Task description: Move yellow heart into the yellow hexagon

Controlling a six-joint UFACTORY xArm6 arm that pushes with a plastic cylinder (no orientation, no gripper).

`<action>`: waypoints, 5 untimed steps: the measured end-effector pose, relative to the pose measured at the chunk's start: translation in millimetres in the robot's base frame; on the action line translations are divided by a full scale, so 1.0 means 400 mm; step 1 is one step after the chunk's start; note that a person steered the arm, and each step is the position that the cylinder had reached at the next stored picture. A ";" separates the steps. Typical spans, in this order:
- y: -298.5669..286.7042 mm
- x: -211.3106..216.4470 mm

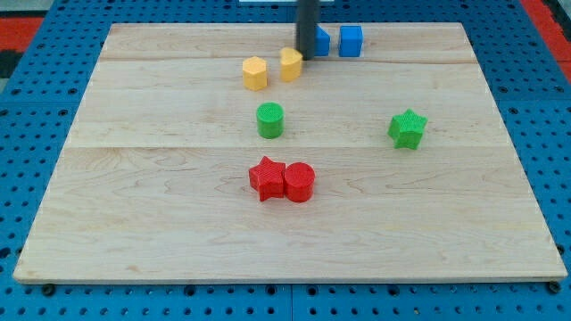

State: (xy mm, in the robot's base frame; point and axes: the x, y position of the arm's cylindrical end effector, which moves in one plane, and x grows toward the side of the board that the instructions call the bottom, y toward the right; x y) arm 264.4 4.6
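My tip (306,55) is a bare rod end with nothing to open or close and it holds nothing; it sits near the board's top edge, touching or just shy of the yellow heart (291,64), which lies at its 7 o'clock. The yellow hexagon (255,73) is just beside the heart at the heart's 8 o'clock, with a thin gap between them. Behind the rod at 3 o'clock a blue block (322,41) is partly hidden, its shape unclear, and a blue cube (351,41) sits just past it. A green cylinder (270,120) lies at 6 o'clock from the hexagon. A green star (408,128) is well apart at the view's right. At 6 o'clock from the cylinder, a red star (266,178) and red cylinder (300,182) touch on the wooden board (134,205).
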 end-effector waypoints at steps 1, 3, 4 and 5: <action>-0.098 0.003; -0.038 0.012; 0.000 0.024; 0.001 0.053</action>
